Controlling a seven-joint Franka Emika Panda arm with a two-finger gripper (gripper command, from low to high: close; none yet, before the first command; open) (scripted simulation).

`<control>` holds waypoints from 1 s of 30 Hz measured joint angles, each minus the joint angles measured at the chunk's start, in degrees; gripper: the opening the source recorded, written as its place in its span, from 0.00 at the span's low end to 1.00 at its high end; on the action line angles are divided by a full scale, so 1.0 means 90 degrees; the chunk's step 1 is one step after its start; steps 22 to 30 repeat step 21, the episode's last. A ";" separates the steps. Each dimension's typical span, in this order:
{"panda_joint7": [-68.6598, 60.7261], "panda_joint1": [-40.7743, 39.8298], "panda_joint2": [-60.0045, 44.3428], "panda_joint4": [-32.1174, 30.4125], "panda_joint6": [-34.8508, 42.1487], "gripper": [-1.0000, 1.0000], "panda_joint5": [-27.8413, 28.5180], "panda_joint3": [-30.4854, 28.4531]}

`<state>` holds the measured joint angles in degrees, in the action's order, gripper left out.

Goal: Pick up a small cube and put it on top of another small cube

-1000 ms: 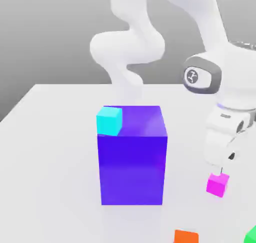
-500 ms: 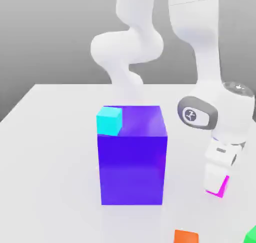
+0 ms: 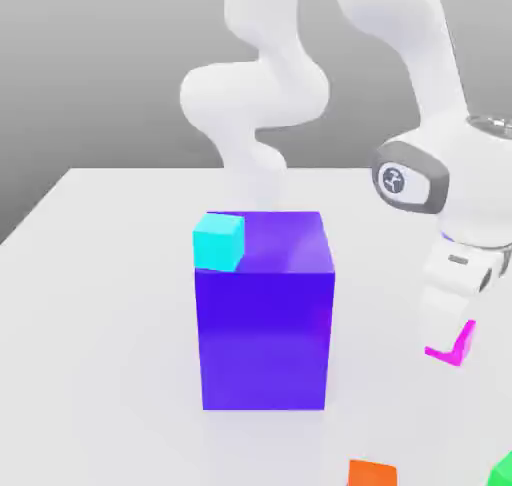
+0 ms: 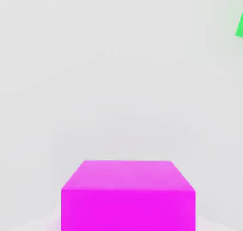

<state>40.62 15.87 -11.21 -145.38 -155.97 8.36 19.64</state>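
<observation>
We are looking at a simulated test scene, not a real room: a bare white surface (image 3: 110,274) sits before a flat grey backdrop with no walls, furniture or fittings. A smooth white robot arm (image 3: 260,94) rises behind it. Plain, flat-coloured blocks are the only props: a big blue-violet block (image 3: 265,334), a small cyan cube (image 3: 219,241), a small magenta cube (image 3: 452,346), an orange cube (image 3: 372,472), a green cube.

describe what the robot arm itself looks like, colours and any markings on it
The arm is glossy white, built from thick rounded tube-like links that curve into one another. Near the wrist sits a dark grey ring joint with a round white cap bearing a small dark logo mark. Below it is a blocky white hand with a small dark slot. No cables are visible.
</observation>
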 joint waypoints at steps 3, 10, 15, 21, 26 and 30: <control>0.0536 0.0033 -0.0273 0.0682 0.0403 0.00 -0.0039 -0.0161; 0.1839 0.0165 -0.0941 0.2288 0.1341 0.00 -0.0122 -0.0630; 0.2463 0.0325 -0.1726 0.2969 0.1242 0.00 -0.0020 -0.0972; 0.2515 0.0369 -0.1937 0.2997 0.1063 1.00 0.0040 -0.1030; 0.2515 0.0369 -0.1937 0.2997 0.1063 1.00 0.0040 -0.1030; 0.2515 0.0369 -0.1937 0.2997 0.1063 1.00 0.0040 -0.1030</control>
